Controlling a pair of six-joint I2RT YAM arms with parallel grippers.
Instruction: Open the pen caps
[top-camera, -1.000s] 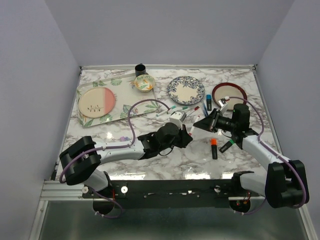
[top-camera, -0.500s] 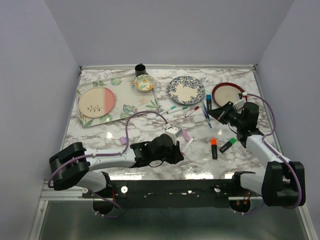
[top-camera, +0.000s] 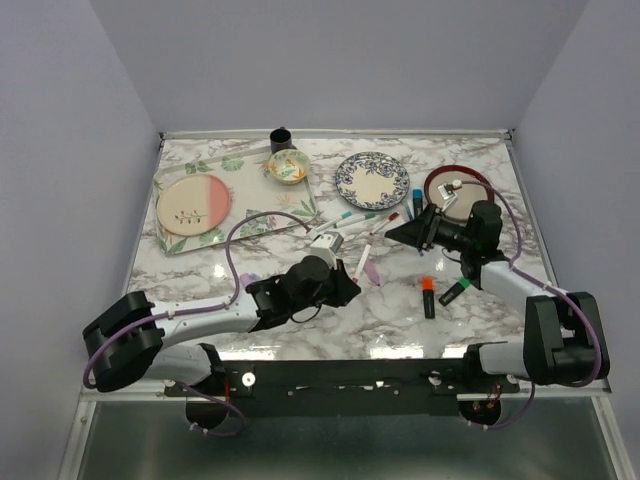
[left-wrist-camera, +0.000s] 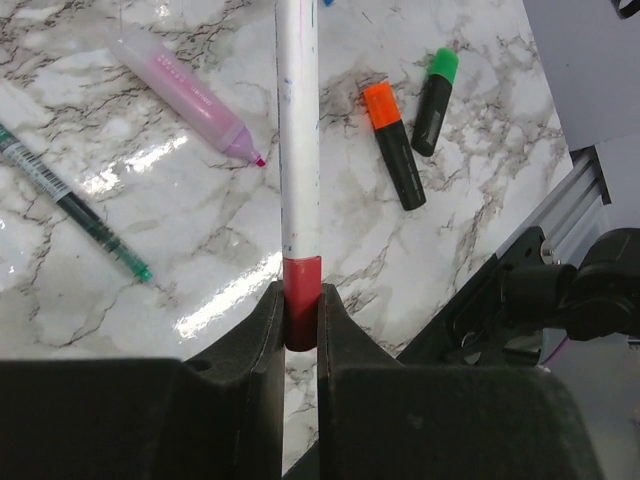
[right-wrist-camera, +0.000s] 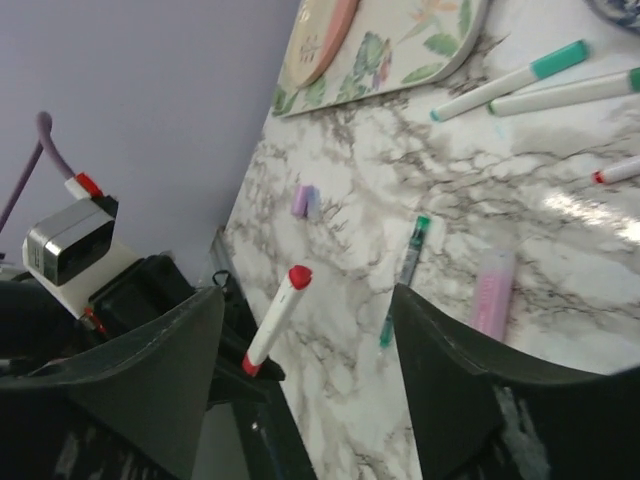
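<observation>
My left gripper is shut on the red lower end of a thin white pen, which stands tilted above the table. The pen's upper end is red; I cannot tell whether that is a cap. My right gripper is open, empty, and a short way to the pen's right, facing it without touching. On the marble lie a lilac highlighter, an orange one, a green one, teal-ended pens, and a small lilac cap.
A floral tray with a pink plate sits at the back left, with a small bowl and black cup behind it. A blue patterned plate and a red plate stand at the back right.
My left gripper has carried the pen left and slightly back. My right gripper, shut near the red plate half a second ago, has swung left toward the pen and opened.
</observation>
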